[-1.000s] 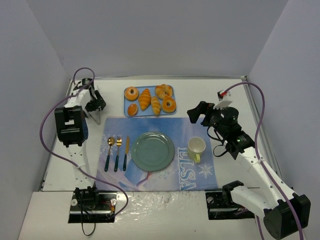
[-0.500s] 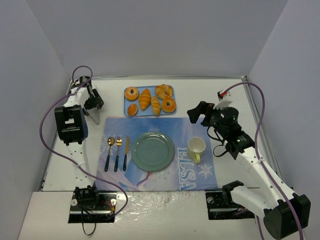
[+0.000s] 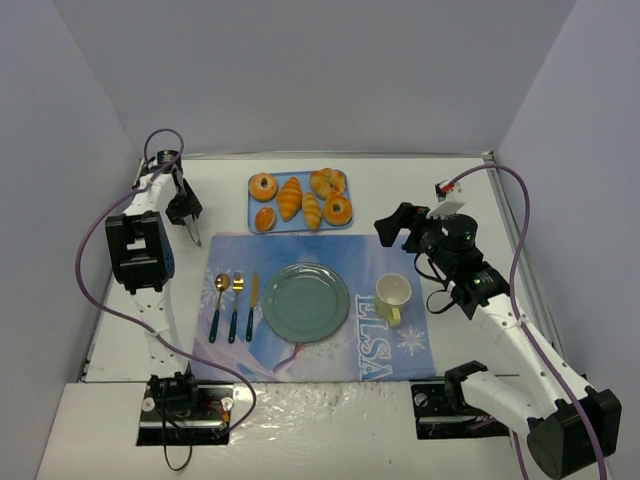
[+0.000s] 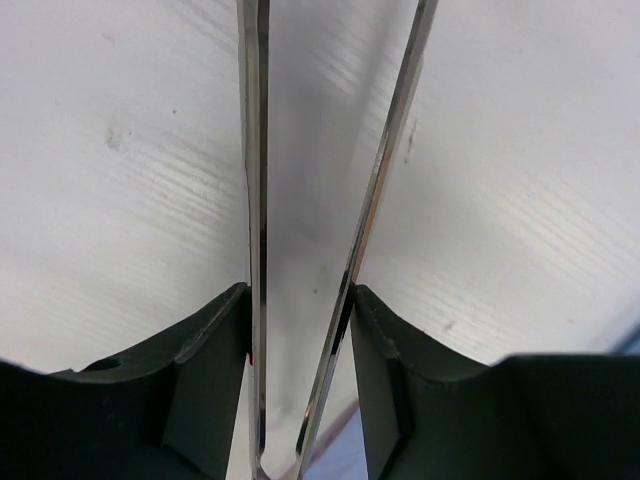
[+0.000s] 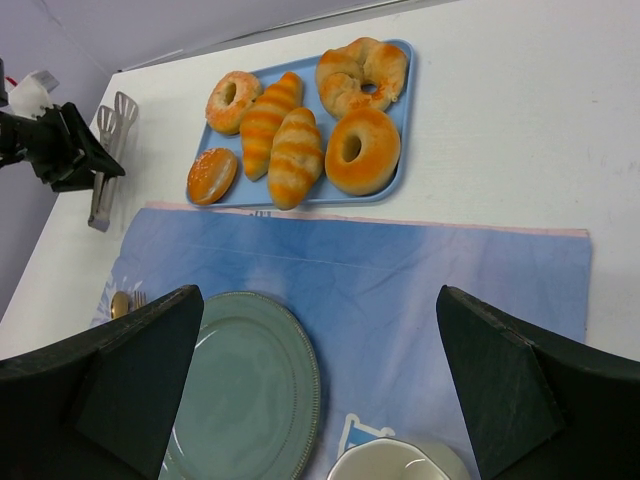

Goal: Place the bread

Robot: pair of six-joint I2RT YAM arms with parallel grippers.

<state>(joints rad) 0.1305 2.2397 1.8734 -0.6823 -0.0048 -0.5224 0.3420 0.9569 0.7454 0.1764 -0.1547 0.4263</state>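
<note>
Several breads lie on a blue tray (image 3: 300,226) at the back: ring-shaped ones (image 3: 263,186), striped rolls (image 3: 290,198) and a small bun (image 3: 264,218); the right wrist view shows the same tray (image 5: 405,120) and rolls (image 5: 295,155). Left of the tray, my left gripper (image 3: 183,208) (image 4: 300,292) is shut on metal tongs (image 3: 191,233) (image 4: 258,150), pressing both arms from outside. The tongs (image 5: 103,185) lie level above the white table. My right gripper (image 3: 398,225) (image 5: 318,295) hangs open over the placemat, right of the tray, holding nothing.
A green plate (image 3: 305,300) (image 5: 250,380) sits mid-placemat (image 3: 300,250), with a spoon, fork and knife (image 3: 232,300) to its left and a white-yellow cup (image 3: 392,292) (image 5: 400,465) to its right. Grey walls enclose the table.
The left gripper's jaws have closed from wide open onto the tongs, and it has shifted slightly back and left. The right arm has not moved.
</note>
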